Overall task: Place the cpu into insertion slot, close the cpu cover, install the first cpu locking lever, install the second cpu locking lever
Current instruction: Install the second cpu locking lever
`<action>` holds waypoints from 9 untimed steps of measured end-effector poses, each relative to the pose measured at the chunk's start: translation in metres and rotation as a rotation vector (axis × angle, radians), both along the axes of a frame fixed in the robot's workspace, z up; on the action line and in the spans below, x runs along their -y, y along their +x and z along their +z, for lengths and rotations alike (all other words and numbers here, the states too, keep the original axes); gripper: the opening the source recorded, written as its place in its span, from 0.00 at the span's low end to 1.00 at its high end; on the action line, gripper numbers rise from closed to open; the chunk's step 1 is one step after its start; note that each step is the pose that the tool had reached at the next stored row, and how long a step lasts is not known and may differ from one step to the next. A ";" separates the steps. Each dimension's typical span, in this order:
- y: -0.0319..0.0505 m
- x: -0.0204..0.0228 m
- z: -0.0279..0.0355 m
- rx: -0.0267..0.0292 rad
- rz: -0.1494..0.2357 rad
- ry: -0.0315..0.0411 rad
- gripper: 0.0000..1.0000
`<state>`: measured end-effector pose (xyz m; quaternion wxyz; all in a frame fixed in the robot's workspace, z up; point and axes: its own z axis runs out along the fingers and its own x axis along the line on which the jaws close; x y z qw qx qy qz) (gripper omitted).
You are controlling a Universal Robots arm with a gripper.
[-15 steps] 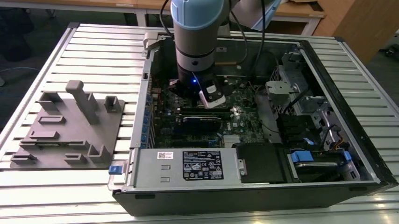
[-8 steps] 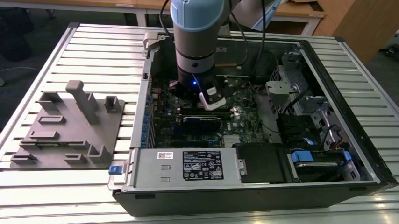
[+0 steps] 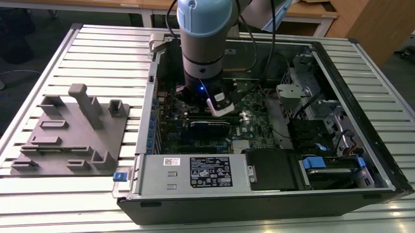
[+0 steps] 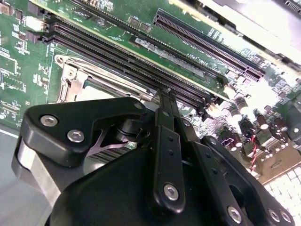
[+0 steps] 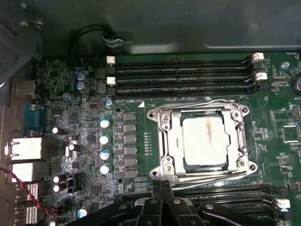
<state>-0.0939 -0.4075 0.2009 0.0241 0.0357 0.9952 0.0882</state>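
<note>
In the first wrist view the cpu, a pale silvery square with a faint brown streak, lies in the insertion slot. The silver cpu cover lies flat around the chip like a frame. Thin wire levers run along two opposite sides of the slot, one on the side away from the gripper and one on the side nearer it. My gripper is shut, its black fingers pressed together with the tips at a corner of the slot beside the nearer lever. The second wrist view shows the same closed tips at the cover's edge. In the exterior view the gripper reaches down into the open computer case.
Long black memory slots run on both sides of the slot, and a row of capacitors stands nearby. The case walls and the power supply hem the arm in. A grey fixture plate lies on the table at the exterior view's left.
</note>
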 end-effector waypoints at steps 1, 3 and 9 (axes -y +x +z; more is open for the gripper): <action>0.0000 -0.0001 -0.0005 0.0001 0.000 0.0028 0.10; 0.0001 -0.0001 -0.0016 0.0002 0.000 0.0065 0.10; 0.0000 0.0001 -0.0030 0.0002 0.000 0.0178 0.10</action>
